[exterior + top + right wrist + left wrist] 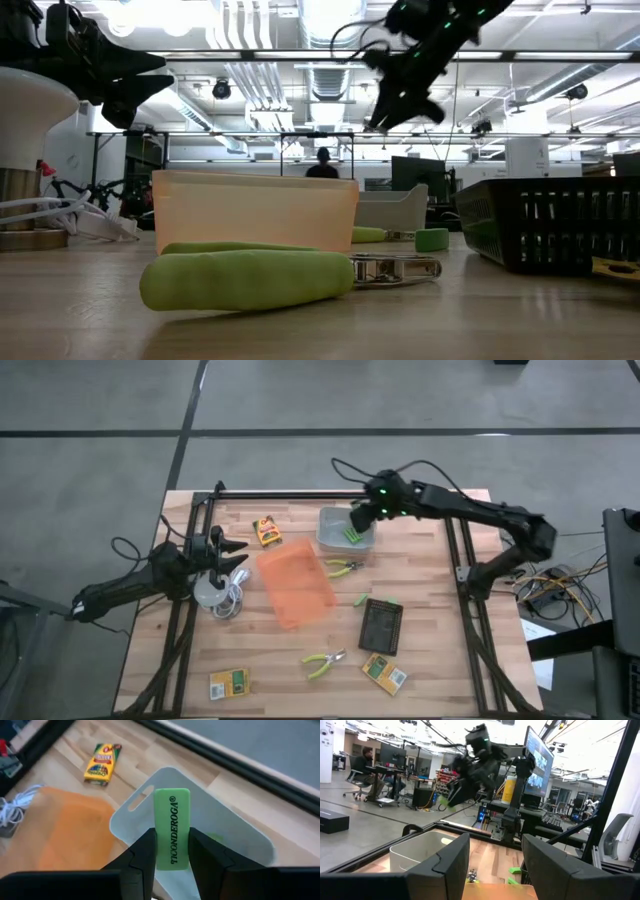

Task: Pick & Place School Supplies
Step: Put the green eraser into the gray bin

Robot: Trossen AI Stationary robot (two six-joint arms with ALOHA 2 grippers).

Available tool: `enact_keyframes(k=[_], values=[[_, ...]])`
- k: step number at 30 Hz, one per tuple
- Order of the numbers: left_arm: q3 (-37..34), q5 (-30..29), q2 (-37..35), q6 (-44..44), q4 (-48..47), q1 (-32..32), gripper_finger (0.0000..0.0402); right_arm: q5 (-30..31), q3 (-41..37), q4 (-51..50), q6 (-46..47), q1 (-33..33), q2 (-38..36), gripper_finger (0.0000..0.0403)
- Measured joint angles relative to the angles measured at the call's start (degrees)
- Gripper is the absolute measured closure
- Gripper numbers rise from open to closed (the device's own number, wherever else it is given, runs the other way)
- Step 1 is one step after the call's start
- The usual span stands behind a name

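Pinched between the right gripper's (172, 851) fingers, green eraser (172, 827) hanging above the grey bin (230, 827) at the table's far side: best lowered centrally, then released; left gripper (495, 865) open, waiting at left.

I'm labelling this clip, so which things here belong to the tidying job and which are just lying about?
Job: green eraser in right tool; pliers; crayon boxes; grey bin; orange bin.
Lying about: white cabled thing; black basket.
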Motion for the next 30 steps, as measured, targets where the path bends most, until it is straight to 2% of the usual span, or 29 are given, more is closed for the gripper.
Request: enact_keyframes(k=[3, 8, 15, 21, 30], values=[[-0.01, -0.01, 0.00, 0.00, -0.02, 0.00, 0.0214, -2.47, 3.69, 0.13, -1.55, -1.18, 6.00, 0.0304], [-0.01, 0.00, 0.01, 0.01, -0.02, -0.02, 0.0214, -2.57, 9.83, 0.00, -1.89, -2.14, 15.15, 0.0299], [0.01, 0.01, 0.00, 0.00, 0.00, 0.00, 0.0213, -3.48, 14.45, -1.89, -1.57, -3.54, 24.18, 0.0300], [-0.01, 0.00, 0.01, 0.01, -0.01, -0.01, 0.0213, -5.51, 15.32, -2.27, -0.97, -4.08, 28.11, 0.0283], [-0.01, 0.01, 0.00, 0.01, -0.03, -0.02, 0.0214, -5.47, 15.16, -1.88, -1.18, -4.62, 28.10, 0.0262]])
